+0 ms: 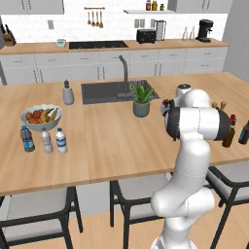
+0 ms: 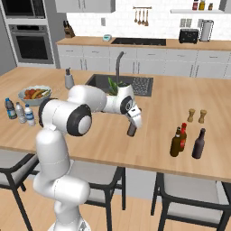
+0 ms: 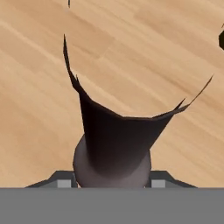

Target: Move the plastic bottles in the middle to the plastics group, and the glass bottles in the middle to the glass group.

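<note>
Right base view: hand [image 2: 132,128] is gripping a dark glass bottle [image 2: 131,130] mid-table; swinging carelessly risks toppling the glass group [image 2: 184,140].

Between fingers: dark maroon glass bottle [image 3: 116,140], glossy. Below fingers: wood-grain counter [image 3: 144,52], smooth, matt.

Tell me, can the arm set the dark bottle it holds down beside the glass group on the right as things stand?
Probably yes. The jaws are shut on the dark bottle, and bare counter lies between it and the glass group; the shakers stand farther back.
</note>
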